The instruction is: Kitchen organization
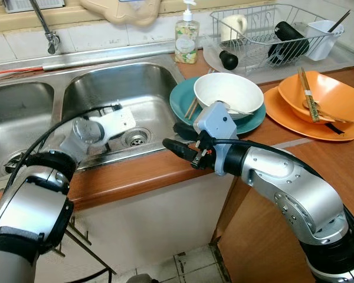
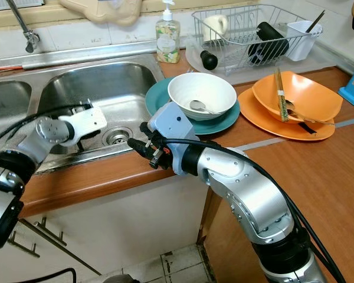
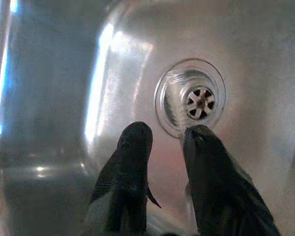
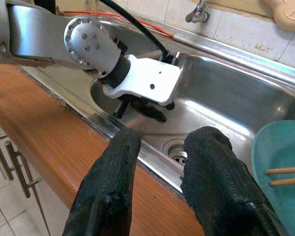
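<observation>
A steel sink (image 1: 159,76) filled the upper left of the frame, set into a wooden surface (image 1: 135,177). The left end effector (image 3: 164,142) reached down into the right basin, its two black fingers (image 3: 130,162) a narrow gap apart and holding nothing, their tips just beside the drain (image 3: 199,101). The right end effector (image 4: 160,147) hovered at center frame over the front edge of the surface, beside the sink rim, its fingers (image 4: 110,182) parted a little and holding nothing.

Just right of the sink sat a teal plate (image 1: 183,100) with chopsticks (image 1: 190,109) lying on it and a white bowl (image 1: 224,91) stacked on top; a spoon (image 2: 197,107) rested in the bowl. Farther right, an orange bowl (image 1: 333,94) sat on an orange plate (image 1: 283,109), with more chopsticks and a utensil lying across the bowl.

At the top of the frame, a soap bottle (image 1: 187,38) stood behind the teal plate. To its right, a wire rack (image 1: 265,32) held a white mug (image 1: 233,26), a black bottle (image 1: 289,38) on its side, and a white cutlery cup (image 1: 321,38). A tap (image 1: 47,29) rose at the upper left, above the basins.
</observation>
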`<state>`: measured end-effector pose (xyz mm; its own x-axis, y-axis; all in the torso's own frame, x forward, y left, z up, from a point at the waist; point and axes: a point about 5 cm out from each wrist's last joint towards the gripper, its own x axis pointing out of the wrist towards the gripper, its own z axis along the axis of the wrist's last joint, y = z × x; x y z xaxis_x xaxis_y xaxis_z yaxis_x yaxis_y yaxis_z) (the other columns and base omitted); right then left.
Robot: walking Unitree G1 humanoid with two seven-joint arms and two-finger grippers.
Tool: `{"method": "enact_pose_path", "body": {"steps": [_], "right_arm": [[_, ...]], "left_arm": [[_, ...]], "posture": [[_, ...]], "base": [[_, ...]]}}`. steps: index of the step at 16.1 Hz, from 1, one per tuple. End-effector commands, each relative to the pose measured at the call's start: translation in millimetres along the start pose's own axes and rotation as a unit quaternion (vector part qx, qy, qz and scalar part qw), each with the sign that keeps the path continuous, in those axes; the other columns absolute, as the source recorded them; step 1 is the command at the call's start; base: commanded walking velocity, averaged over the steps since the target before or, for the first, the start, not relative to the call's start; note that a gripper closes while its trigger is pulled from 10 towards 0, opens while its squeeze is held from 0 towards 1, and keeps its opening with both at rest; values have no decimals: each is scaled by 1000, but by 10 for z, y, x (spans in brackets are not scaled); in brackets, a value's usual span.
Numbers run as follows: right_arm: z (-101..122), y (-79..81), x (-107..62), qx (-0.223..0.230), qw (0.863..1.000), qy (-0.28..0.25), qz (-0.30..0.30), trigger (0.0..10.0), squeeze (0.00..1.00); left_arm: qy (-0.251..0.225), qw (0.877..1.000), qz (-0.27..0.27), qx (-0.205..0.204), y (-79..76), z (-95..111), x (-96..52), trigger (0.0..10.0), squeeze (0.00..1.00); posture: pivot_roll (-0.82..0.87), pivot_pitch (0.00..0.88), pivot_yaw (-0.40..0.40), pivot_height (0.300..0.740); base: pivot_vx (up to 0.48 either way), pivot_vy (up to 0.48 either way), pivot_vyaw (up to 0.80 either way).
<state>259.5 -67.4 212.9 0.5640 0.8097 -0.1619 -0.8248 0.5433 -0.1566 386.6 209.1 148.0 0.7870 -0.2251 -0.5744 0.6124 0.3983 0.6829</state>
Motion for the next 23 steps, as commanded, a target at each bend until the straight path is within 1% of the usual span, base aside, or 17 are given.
{"method": "enact_pose_path", "body": {"steps": [1,5,6,7,8,9,10,12,13,15,16,17,19,20,21,22,23], "right_arm": [[20,-18,-36,-3,1000,-3,-9,10000,0],[256,-270,-121,10,992,-88,-88,10000,0],[275,-407,-192,15,986,-101,-133,10000,616],[281,-502,-254,18,981,-107,-162,10000,1000],[283,-530,-275,19,979,-108,-171,10000,1000],[279,-601,-344,19,975,-109,-195,10000,1000],[261,-652,-409,21,970,-109,-216,10000,1000],[231,-684,-461,29,965,-109,-235,10000,1000],[162,-694,-520,44,962,-103,-249,10000,1000],[55,-646,-555,67,963,-89,-247,10000,1000],[-4,-618,-547,74,964,-79,-245,10000,675],[-44,-610,-539,81,963,-71,-249,10000,0],[-150,-639,-528,115,951,-56,-280,10000,0],[-173,-644,-527,127,948,-58,-286,6471,0],[-185,-647,-528,133,946,-58,-290,4431,0],[-204,-653,-532,142,942,-59,-297,745,0],[-222,-660,-539,150,939,-60,-304,0,0]], "left_arm": [[1,1000,-2,6,23,4,-9,10000,1000],[-68,993,80,-46,176,100,-66,10000,961],[-120,981,110,-102,197,171,-85,10000,125],[-158,969,125,-144,191,209,-101,10000,0],[-168,965,129,-154,183,215,-107,10000,0],[-224,946,129,-195,133,282,-140,10000,0],[-289,917,123,-248,85,364,-204,10000,0],[-336,893,118,-275,40,426,-291,10000,0],[-385,865,96,-306,-84,491,-442,10000,0],[-424,839,59,-336,-270,568,-632,10000,0],[-428,836,52,-340,-353,606,-672,10000,0],[-431,834,38,-343,-418,639,-689,10000,0],[-434,832,13,-344,-553,714,-738,10000,0],[-433,830,3,-352,-603,737,-769,10000,0],[-432,830,-3,-353,-631,748,-782,10000,0],[-428,830,-11,-356,-675,768,-809,9843,0],[-426,830,-15,-360,-707,785,-827,10000,0]], "posture": [[-21,0,90,740],[-27,0,98,740],[-28,0,94,740],[-29,0,90,740],[-29,0,90,740],[-30,0,77,740],[-31,0,73,740],[-32,0,70,740],[-35,0,70,740],[-33,0,70,740],[-31,0,69,740],[-30,0,69,740],[-32,0,70,740],[-30,0,73,740],[-30,0,74,740],[-30,0,75,740],[-30,0,77,740]], "base": [[0,0,0],[0,0,0],[0,0,0],[0,0,0],[0,0,0],[0,0,0],[0,0,0],[0,0,0],[0,0,0],[0,0,0],[0,0,0],[0,0,0],[0,0,0],[0,0,0],[0,0,0],[0,0,0],[0,0,0]]}}
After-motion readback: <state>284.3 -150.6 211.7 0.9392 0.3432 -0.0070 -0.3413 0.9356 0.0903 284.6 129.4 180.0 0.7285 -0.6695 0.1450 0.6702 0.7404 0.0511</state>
